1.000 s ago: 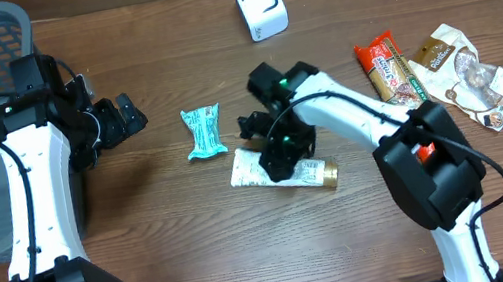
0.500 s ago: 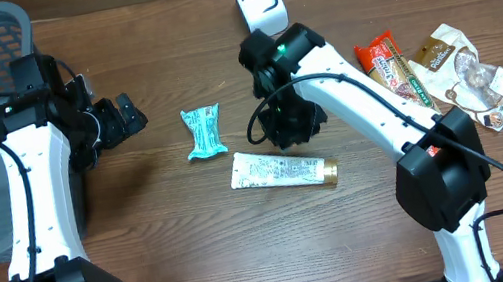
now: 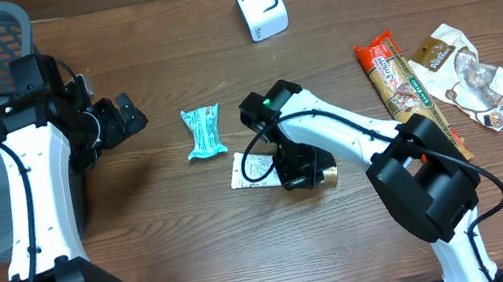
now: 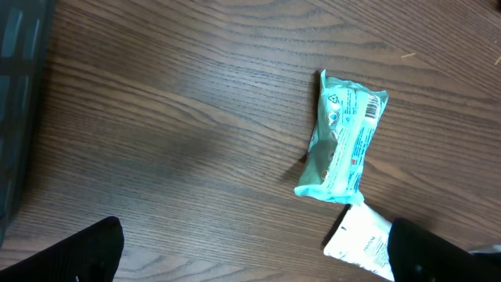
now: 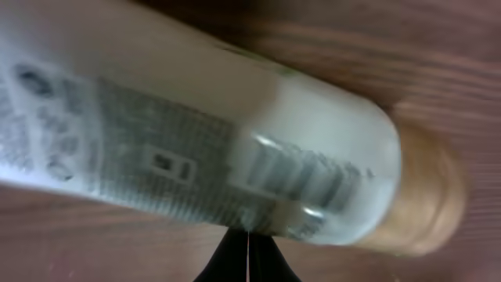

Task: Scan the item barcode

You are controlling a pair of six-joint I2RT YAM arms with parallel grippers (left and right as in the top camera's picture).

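Movement since half a second ago: your right gripper (image 3: 298, 168) has dropped from beside the white box-shaped scanner (image 3: 260, 4) onto the white plastic tube with a gold cap (image 3: 254, 168), fingertips pinched together. That tube lies flat on the wooden table (image 3: 199, 256), unmoved. Your left gripper (image 3: 124, 118) stays spread wide, empty.

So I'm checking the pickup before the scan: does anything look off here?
Yes. The right gripper is shut down at the white tube, yet its wrist view shows the jaws closed on each other with nothing between them and the tube lying just beyond. The grasp seems to have missed.
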